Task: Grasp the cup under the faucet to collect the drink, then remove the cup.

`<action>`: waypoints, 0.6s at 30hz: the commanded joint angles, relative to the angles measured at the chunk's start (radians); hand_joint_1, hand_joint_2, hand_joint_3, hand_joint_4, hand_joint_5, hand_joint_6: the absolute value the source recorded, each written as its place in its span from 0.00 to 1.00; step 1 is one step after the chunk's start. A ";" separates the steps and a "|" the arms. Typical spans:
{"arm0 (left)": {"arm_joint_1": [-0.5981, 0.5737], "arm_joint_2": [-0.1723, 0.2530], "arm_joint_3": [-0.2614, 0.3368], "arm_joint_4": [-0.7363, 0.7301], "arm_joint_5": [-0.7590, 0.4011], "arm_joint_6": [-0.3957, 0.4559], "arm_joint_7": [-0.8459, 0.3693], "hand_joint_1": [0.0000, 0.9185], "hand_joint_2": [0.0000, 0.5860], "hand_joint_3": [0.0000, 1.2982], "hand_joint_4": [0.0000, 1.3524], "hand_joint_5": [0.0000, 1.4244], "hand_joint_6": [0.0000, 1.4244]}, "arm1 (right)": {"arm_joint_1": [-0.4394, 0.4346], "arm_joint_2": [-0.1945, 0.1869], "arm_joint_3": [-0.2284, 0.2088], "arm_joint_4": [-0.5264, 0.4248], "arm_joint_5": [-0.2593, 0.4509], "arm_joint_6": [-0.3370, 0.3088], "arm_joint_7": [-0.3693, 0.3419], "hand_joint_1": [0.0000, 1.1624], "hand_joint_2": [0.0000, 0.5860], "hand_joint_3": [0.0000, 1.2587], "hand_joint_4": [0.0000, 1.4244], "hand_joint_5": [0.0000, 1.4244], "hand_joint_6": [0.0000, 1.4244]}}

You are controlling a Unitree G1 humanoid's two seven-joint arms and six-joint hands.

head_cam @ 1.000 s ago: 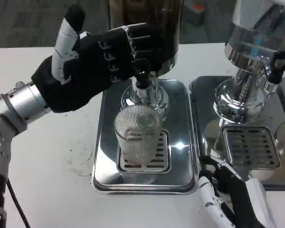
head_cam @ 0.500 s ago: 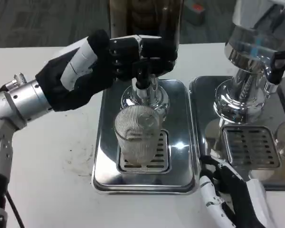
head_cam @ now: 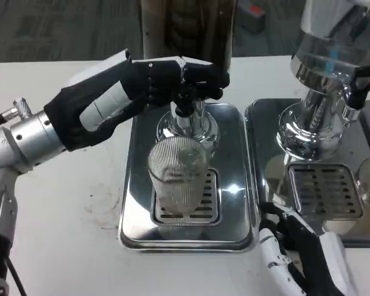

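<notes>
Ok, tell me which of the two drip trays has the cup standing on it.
The left drip tray, under the dark dispenser: the ribbed clear cup stands on its grate. The right drip tray carries none; its grate is bare.

From my console, my left forearm (head_cam: pixel 24 139) reads as a brushed silver cylinder with ringed grooves near the wrist and a small silver stud poking out of its top. A thin black cable trails along the lower segment of that arm, which is pale grey with a dark joint beneath. The left hand (head_cam: pixel 120 98) is mostly matte black over the palm and wrist, with glossy white plates along the thumb side and ribbed black-and-white segments in the fingers (head_cam: pixel 166 77). My right hand (head_cam: pixel 299 256) has white shells, black padding between them, and small dark marks along one white finger.
</notes>
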 commanded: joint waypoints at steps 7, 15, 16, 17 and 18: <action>0.050 -0.003 -0.030 0.005 0.040 -0.137 0.026 0.00 0.12 0.23 0.16 0.16 0.11 | 0.005 -0.013 -0.005 0.004 0.005 0.013 0.018 0.13 0.81 0.22 0.10 0.10 0.14; 0.058 0.003 -0.050 0.018 0.075 -0.235 0.059 0.00 0.13 0.23 0.16 0.16 0.11 | -0.008 -0.018 -0.013 0.001 0.003 0.009 0.016 0.20 0.72 0.19 0.10 0.10 0.12; 0.058 0.003 -0.052 0.021 0.076 -0.241 0.062 0.00 0.13 0.23 0.16 0.16 0.11 | -0.013 -0.021 -0.016 -0.001 0.005 0.002 0.016 0.25 0.65 0.17 0.10 0.10 0.12; 0.057 0.005 -0.054 0.023 0.080 -0.249 0.065 0.00 0.13 0.23 0.16 0.16 0.11 | -0.016 -0.023 -0.019 -0.001 0.006 -0.003 0.017 0.29 0.60 0.16 0.10 0.10 0.12; 0.056 0.006 -0.055 0.026 0.082 -0.255 0.068 0.00 0.13 0.23 0.16 0.16 0.11 | -0.022 -0.026 -0.021 -0.002 0.007 -0.008 0.018 0.34 0.54 0.15 0.09 0.10 0.12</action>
